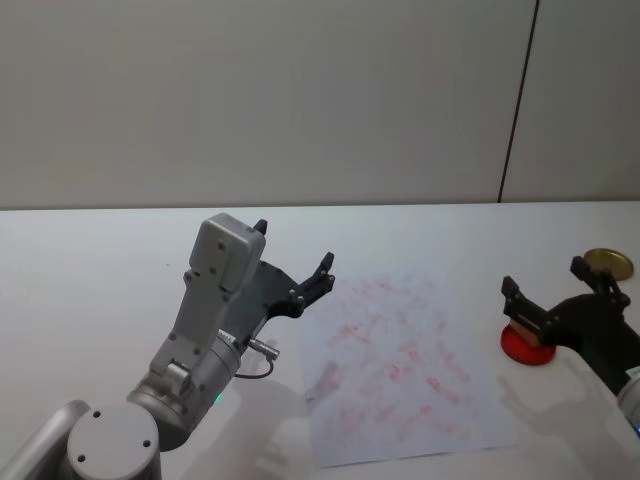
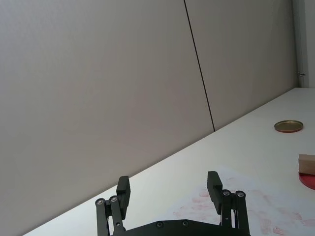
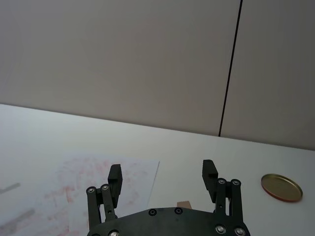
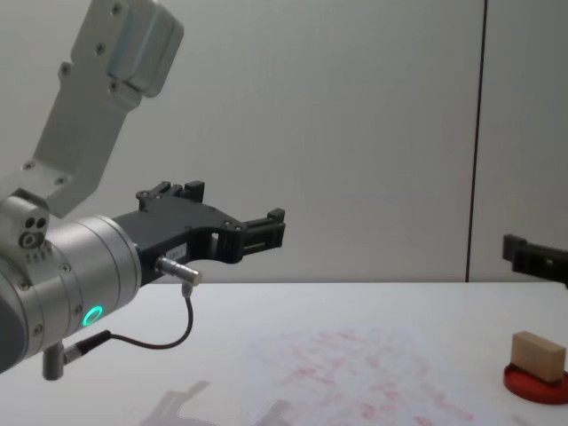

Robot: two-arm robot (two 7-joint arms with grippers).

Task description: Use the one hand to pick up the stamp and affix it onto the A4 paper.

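The stamp (image 4: 538, 353), a small tan wooden block, stands on a round red ink pad (image 4: 535, 385) at the table's right; the left wrist view catches the stamp (image 2: 306, 163) at its edge. My right gripper (image 1: 545, 277) hovers just above the stamp, open, with nothing between its fingers (image 3: 209, 169). The A4 paper (image 1: 400, 360), white with many faint red marks, lies flat in the middle of the table. My left gripper (image 1: 293, 246) hangs open in the air over the paper's left edge, on the silver arm with the green light.
A round gold lid (image 1: 608, 262) lies on the table behind the ink pad, at the far right. The white tabletop (image 1: 100, 260) runs back to a grey wall. The big silver left arm (image 4: 62, 266) stands over the table's left side.
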